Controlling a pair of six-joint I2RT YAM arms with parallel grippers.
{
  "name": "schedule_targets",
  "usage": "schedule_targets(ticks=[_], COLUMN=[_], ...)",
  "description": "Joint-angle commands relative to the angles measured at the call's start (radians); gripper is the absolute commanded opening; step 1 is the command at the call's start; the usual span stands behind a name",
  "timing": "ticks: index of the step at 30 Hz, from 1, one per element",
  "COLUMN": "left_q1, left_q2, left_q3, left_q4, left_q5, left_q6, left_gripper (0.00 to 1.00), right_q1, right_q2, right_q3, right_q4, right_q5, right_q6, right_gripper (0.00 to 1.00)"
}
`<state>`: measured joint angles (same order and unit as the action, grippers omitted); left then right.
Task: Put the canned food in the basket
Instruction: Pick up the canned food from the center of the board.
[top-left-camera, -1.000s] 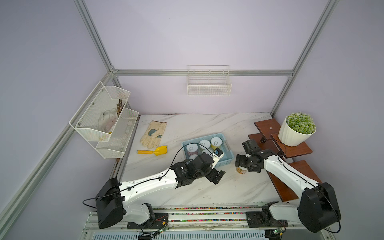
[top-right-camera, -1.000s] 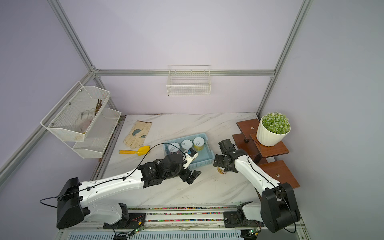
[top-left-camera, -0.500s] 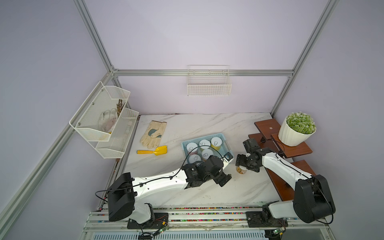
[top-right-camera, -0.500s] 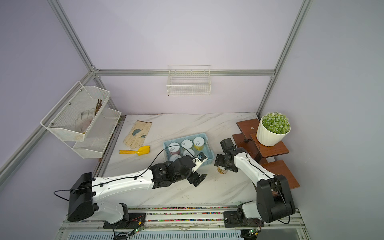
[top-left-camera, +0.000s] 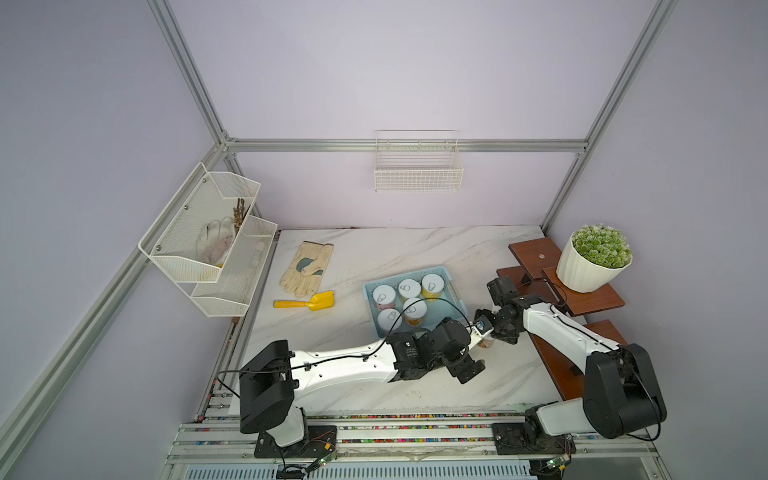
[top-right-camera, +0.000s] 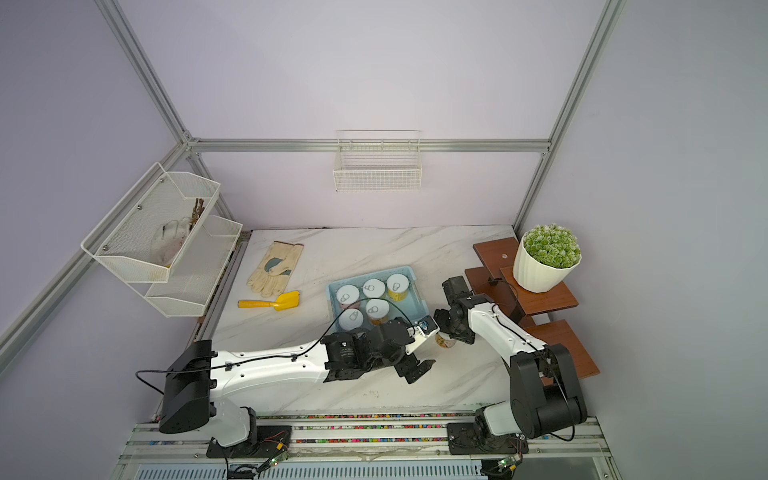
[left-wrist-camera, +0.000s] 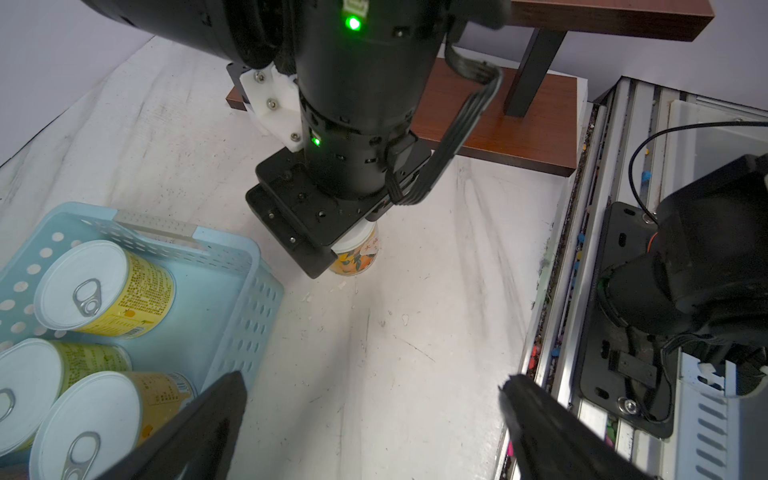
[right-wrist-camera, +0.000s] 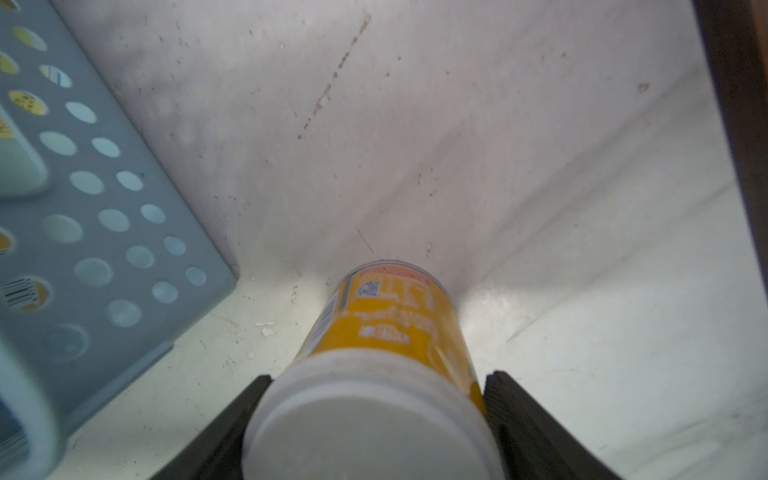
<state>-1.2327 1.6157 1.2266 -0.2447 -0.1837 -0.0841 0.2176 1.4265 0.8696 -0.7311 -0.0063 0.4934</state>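
The light-blue basket (top-left-camera: 457, 297) (top-right-camera: 420, 291) (left-wrist-camera: 232, 249) (right-wrist-camera: 124, 199) sits mid-table with several cans (top-left-camera: 409, 287) (top-right-camera: 374, 286) (left-wrist-camera: 104, 286) standing in it, silver lids up. One orange-labelled can (top-left-camera: 485, 343) (top-right-camera: 445, 341) (left-wrist-camera: 357, 253) (right-wrist-camera: 390, 324) stands on the marble just right of the basket's near corner. My right gripper (top-left-camera: 492, 332) (right-wrist-camera: 379, 378) reaches down over it, both fingers pressed against its sides near the lid. My left gripper (top-left-camera: 467, 370) (left-wrist-camera: 372, 379) hangs open over bare marble just in front of that can, holding nothing.
A stepped wooden shelf (top-left-camera: 536, 253) with a potted plant (top-left-camera: 590, 270) stands along the right edge, close behind my right arm. A yellow scoop (top-left-camera: 307, 302) and a work glove (top-left-camera: 307, 268) lie at the left. A white mesh rack (top-left-camera: 208, 241) and a wire basket (top-left-camera: 417, 166) hang on the walls.
My left arm has swung from the basket's near side to the right, stopping beside the orange can. The right gripper's fingers have closed in onto that can.
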Motion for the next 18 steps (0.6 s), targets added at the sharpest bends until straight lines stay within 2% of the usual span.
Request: schedule_targets(ticks=[1, 18], left_q1=[-0.001, -0.001], left_q2=[-0.023, -0.032], left_q3=[0.004, -0.015], left_q4=[0.045, 0.070], left_q5=[0.001, 0.037], left_q6=[0.020, 0.000], left_gripper=[1.00, 1.00], right_q1=[-0.007, -0.009], right_q2=[0.007, 0.029], right_q3=[0.024, 0.052], right_q4=[0.006, -0.044], right_q5=[0.000, 0.020], right_q6=[-0.013, -0.035], right_gripper=[0.82, 0.80])
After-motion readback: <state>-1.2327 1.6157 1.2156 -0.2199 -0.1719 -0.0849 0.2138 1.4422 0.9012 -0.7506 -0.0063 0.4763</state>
